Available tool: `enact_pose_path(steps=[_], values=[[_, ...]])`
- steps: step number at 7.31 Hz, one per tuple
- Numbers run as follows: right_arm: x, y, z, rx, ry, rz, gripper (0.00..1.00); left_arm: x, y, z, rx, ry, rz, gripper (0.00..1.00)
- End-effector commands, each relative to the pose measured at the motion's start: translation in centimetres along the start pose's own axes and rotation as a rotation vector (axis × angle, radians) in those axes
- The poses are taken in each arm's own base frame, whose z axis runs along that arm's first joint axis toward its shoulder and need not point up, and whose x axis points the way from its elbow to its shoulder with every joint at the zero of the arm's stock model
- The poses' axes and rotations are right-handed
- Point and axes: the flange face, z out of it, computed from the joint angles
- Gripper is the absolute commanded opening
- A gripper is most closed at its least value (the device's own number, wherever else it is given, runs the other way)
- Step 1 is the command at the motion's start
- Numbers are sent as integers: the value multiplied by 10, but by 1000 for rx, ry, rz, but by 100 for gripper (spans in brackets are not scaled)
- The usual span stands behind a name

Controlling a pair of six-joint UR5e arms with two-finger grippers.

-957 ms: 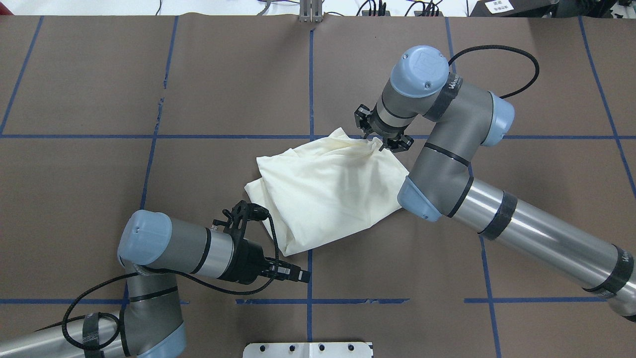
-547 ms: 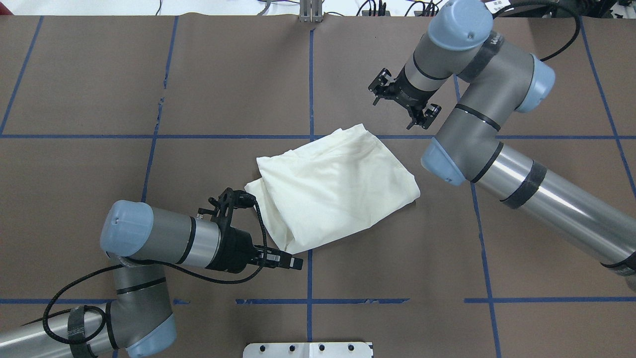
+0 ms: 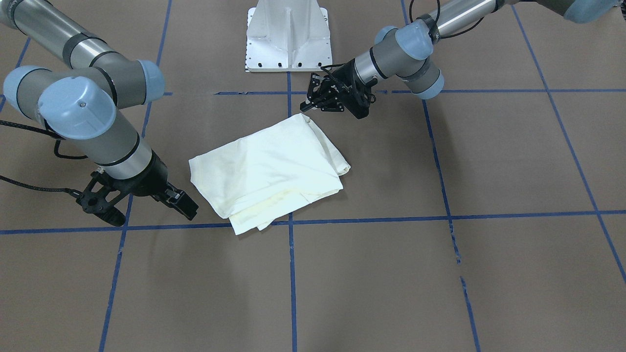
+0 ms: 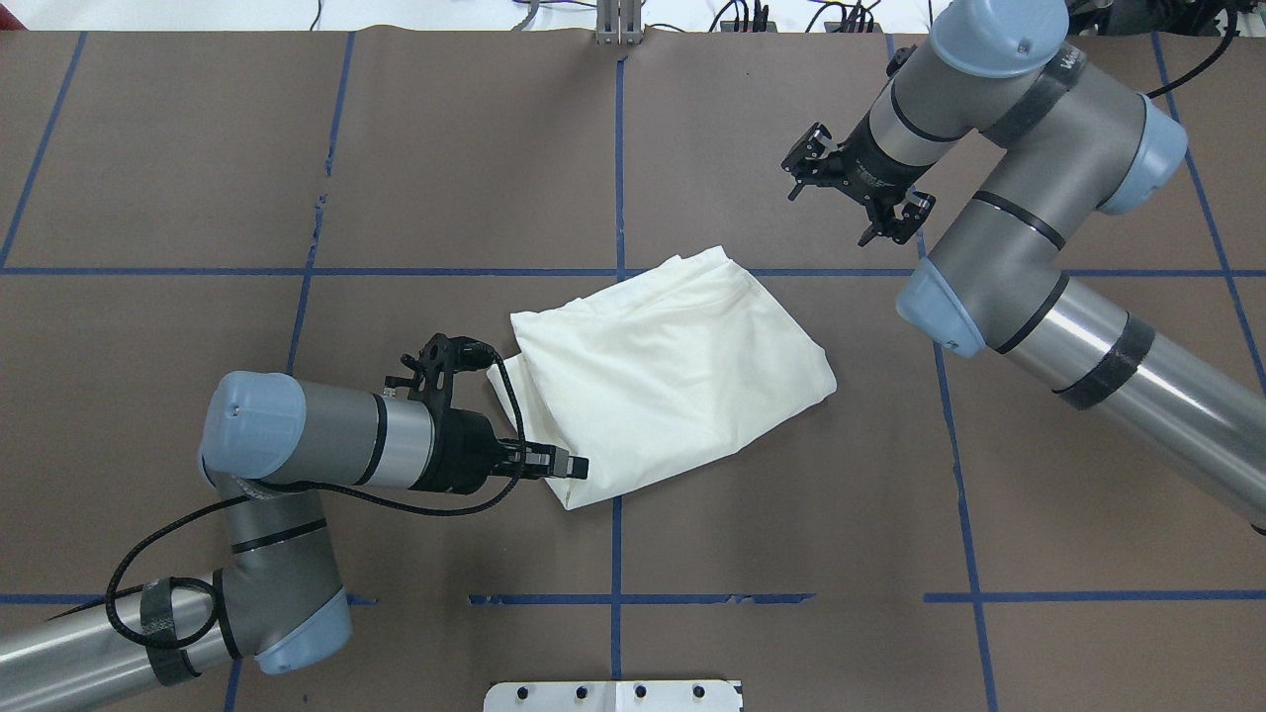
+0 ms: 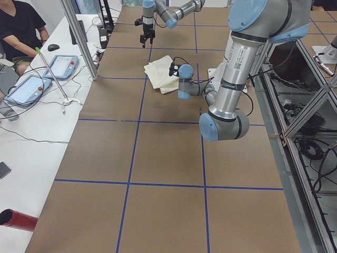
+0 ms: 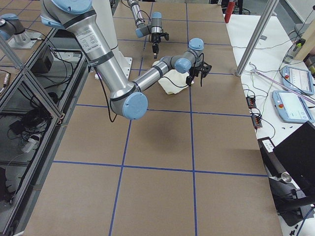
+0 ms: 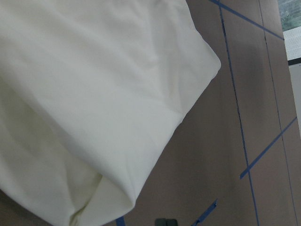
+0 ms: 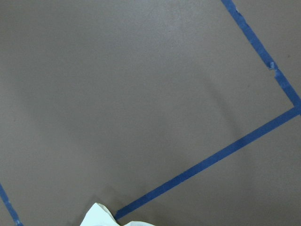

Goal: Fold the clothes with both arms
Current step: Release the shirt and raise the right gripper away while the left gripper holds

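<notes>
The cream shirt lies folded, plain side up, in the middle of the table; no print shows. My left gripper lies low and level at the shirt's near corner, its tip over the cloth edge, jaws together and gripping nothing. It shows at the shirt's robot-side corner in the front-facing view. The left wrist view is partly filled by the shirt. My right gripper hangs raised beside the shirt's far right side, apart from it, open and empty. The overhead view shows its open fingers.
The brown table cover is marked with blue tape lines. The white pedestal base stands at the robot's edge. A seated person and tablets are at a side table beyond the far edge.
My right gripper let go of the shirt's far corner, rose and moved away to the far right; the corner dropped flat. My left gripper moved in to the shirt's near corner.
</notes>
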Motion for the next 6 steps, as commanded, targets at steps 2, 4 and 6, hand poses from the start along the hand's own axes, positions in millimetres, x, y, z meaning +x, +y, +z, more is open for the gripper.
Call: enact_pose_path(steps=[2,4,6], values=[[15,-1,-1,7,4,1,100,-10,-16,20,24,-33,-1,0],[19,0,0,9,6,1,100,-27,-14,30,15,-64,-12,0],[19,0,-3,10,2,0,100,-29,-9,34,2,-69,-24,0]])
